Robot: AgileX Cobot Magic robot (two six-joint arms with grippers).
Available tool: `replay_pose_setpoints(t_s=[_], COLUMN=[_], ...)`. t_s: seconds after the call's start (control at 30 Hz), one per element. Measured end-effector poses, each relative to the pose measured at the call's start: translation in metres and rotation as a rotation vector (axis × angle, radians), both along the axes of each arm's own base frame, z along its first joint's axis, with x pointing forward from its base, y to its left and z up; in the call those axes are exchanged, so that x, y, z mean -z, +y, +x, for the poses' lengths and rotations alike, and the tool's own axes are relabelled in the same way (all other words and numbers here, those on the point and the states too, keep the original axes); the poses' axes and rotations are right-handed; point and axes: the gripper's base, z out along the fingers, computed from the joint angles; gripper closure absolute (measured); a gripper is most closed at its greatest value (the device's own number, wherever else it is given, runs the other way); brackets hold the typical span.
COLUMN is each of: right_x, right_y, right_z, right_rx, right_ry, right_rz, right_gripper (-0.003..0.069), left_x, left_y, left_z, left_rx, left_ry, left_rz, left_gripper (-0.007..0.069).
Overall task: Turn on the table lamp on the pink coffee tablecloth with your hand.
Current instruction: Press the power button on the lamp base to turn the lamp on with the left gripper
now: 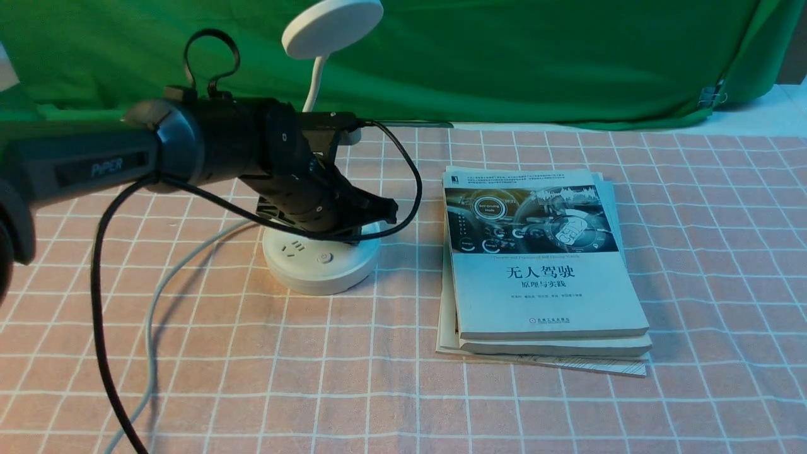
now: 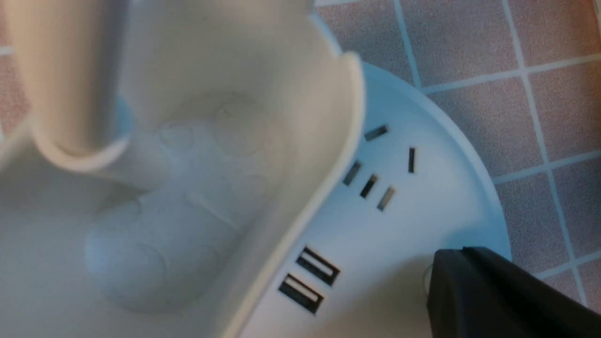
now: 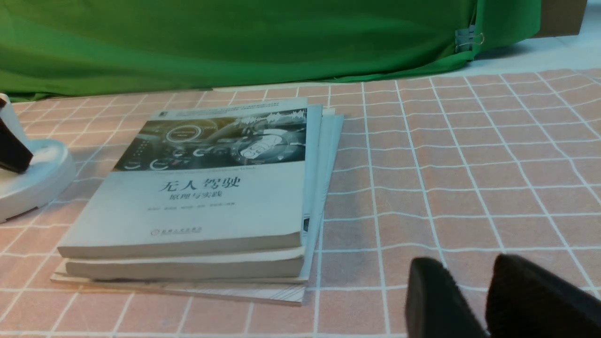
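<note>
The table lamp stands on the pink coffee tablecloth [image 1: 567, 391]. Its disc head [image 1: 332, 26] is unlit, above a thin neck [image 1: 315, 79] and a round base [image 1: 318, 268] with a button [image 1: 325, 257]. My left gripper [image 1: 389, 211], the hand, hangs low over the right rear of the base. In the left wrist view it [image 2: 462, 251] is shut and empty. Its tip covers part of a round button outline [image 2: 426, 281], beside the sockets [image 2: 375, 180] and the oval cup [image 2: 211, 164]. I cannot tell if it touches. My right gripper [image 3: 469, 281] is slightly open over bare cloth.
A stack of books [image 1: 542, 252] lies just right of the lamp base and also shows in the right wrist view [image 3: 202, 197]. The lamp's grey-white cord [image 1: 154, 309] and my arm's black cable [image 1: 98, 296] trail to the front left. Green backdrop cloth [image 1: 536, 57] hangs behind.
</note>
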Motion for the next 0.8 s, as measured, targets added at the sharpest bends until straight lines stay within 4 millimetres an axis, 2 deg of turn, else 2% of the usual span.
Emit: replay_pose_setpoints(t_s=[0.6,0.8], right_x=[0.000,0.000], right_y=[0.000,0.000], right_z=[0.000,0.000], right_rx=[0.000,0.000], right_ry=[0.000,0.000], right_rz=[-0.001,-0.001], right_gripper=[0.0421,0.0421], left_x=[0.019,0.019], left_y=[-0.002,-0.002], left_z=[0.006,0.007], left_rx=[-0.017,-0.035], left_ry=[0.062,0.054], left_rz=[0.018,0.052], left_gripper=[0.0623,0.0622])
